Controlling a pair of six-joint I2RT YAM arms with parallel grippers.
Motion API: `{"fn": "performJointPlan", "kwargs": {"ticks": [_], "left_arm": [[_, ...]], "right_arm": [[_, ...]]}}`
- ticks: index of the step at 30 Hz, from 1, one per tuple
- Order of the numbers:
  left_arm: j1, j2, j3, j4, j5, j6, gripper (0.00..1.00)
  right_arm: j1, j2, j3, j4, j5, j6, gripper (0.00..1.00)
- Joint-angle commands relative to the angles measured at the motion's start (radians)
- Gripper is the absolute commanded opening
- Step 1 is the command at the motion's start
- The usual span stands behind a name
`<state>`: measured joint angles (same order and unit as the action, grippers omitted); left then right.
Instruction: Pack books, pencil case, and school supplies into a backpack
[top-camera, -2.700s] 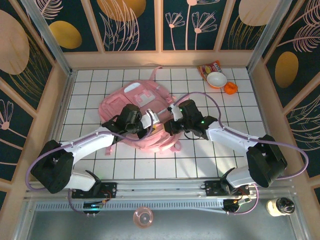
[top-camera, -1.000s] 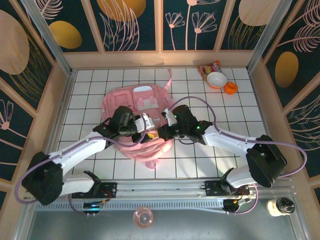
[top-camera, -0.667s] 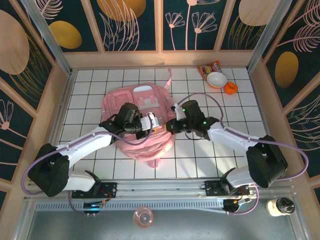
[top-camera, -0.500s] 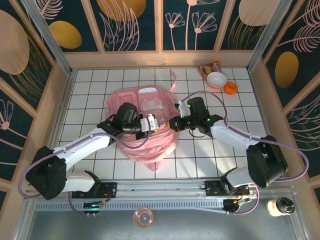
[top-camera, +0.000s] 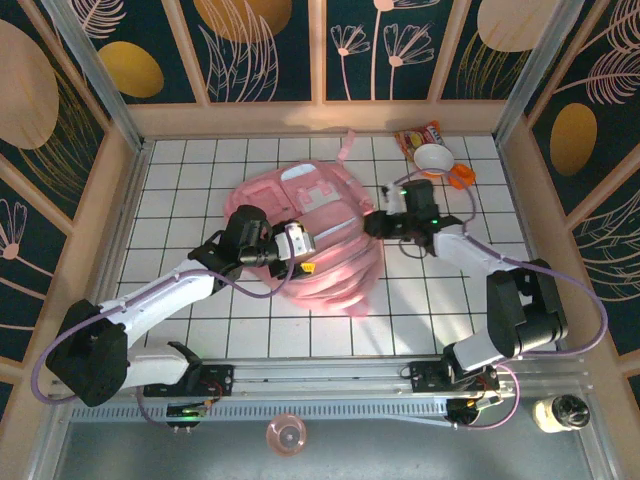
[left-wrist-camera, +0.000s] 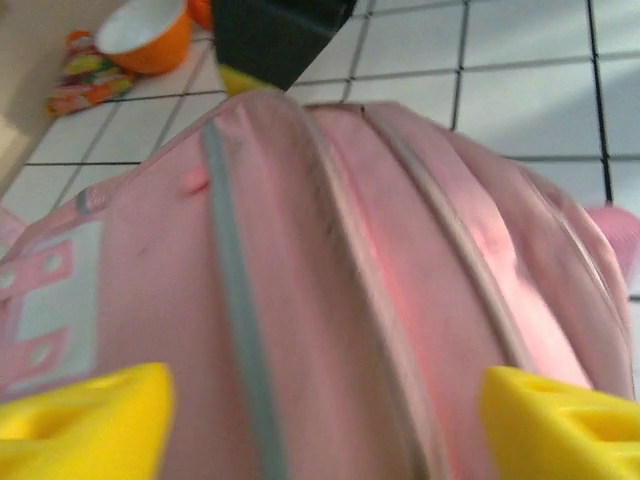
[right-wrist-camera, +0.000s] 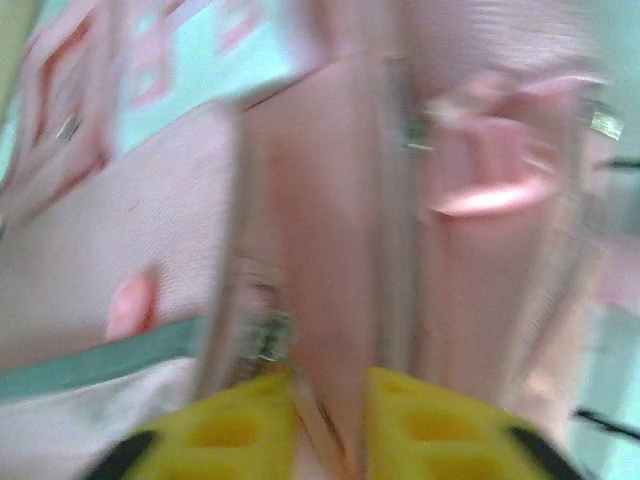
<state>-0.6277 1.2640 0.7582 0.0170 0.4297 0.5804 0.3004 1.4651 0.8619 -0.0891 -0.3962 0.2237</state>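
The pink backpack (top-camera: 335, 265) lies in the middle of the tiled table, blurred at its right end. My left gripper (top-camera: 300, 247) hovers over its left side and is open, its yellow fingertips wide apart above the pink fabric (left-wrist-camera: 330, 250). My right gripper (top-camera: 375, 225) is at the bag's right edge. In the right wrist view its fingers (right-wrist-camera: 330, 400) stand close together with a fold of the backpack (right-wrist-camera: 150, 230) between them. The books, pencil case and school supplies are hidden from view.
A white bowl (top-camera: 432, 158), a red-orange snack packet (top-camera: 418, 135) and a small orange object (top-camera: 462, 175) sit at the back right, close behind my right arm. Wooden walls ring the table. Bare tiles lie at the left and the front.
The backpack has been dragged right and toward the back with my right gripper. My left gripper let go of it and opened wide.
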Motion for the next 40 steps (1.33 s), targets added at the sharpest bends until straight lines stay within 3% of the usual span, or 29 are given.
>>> {"fn": "performJointPlan", "kwargs": {"ticks": [1, 2, 4, 7, 10, 14, 16, 18, 24, 26, 28, 31, 40], "left_arm": [[0.02, -0.064, -0.032, 0.167, -0.099, -0.214, 0.99], [0.037, -0.093, -0.066, 0.224, -0.166, -0.274, 0.99], [0.085, -0.157, -0.155, 0.363, -0.357, -0.403, 0.99], [0.181, -0.277, -0.313, 0.544, -0.644, -0.582, 0.99], [0.223, -0.364, -0.458, 0.653, -0.908, -0.623, 0.99], [0.277, -0.393, -0.613, 0.797, -1.084, -0.599, 0.99], [0.313, -0.361, -0.698, 0.929, -1.056, -0.597, 0.99], [0.338, -0.265, -0.78, 1.141, -1.035, -0.603, 0.99], [0.408, 0.106, -0.743, 1.578, -0.903, -0.51, 0.99], [0.444, 0.263, -0.687, 1.646, -0.874, -0.539, 0.99], [0.519, 0.27, -0.67, 1.561, -0.835, -0.632, 0.99], [0.553, 0.267, -0.538, 1.306, -0.8, -0.662, 0.99], [0.569, 0.258, -0.547, 1.31, -0.793, -0.679, 0.99]], "right_arm": [[-0.084, -0.095, -0.035, 0.016, 0.144, -0.029, 0.53], [-0.114, -0.115, -0.055, 0.033, 0.16, -0.038, 0.61], [-0.176, -0.161, -0.109, 0.098, 0.186, -0.058, 0.99], [-0.259, -0.23, -0.228, 0.256, 0.252, -0.096, 0.99], [-0.315, -0.27, -0.377, 0.482, 0.271, -0.15, 0.99], [-0.33, -0.222, -0.565, 0.872, 0.269, -0.237, 0.99], [-0.33, -0.145, -0.627, 1.067, 0.251, -0.249, 0.99], [-0.329, -0.097, -0.595, 1.083, 0.21, -0.265, 0.99], [-0.362, 0.116, -0.673, 1.498, 0.204, -0.227, 0.99], [-0.369, 0.081, -0.647, 1.398, 0.247, -0.213, 0.99], [-0.341, 0.093, -0.638, 1.395, 0.34, -0.215, 0.99], [-0.341, 0.098, -0.639, 1.405, 0.336, -0.213, 0.99], [-0.343, 0.098, -0.638, 1.403, 0.334, -0.211, 0.99]]}}
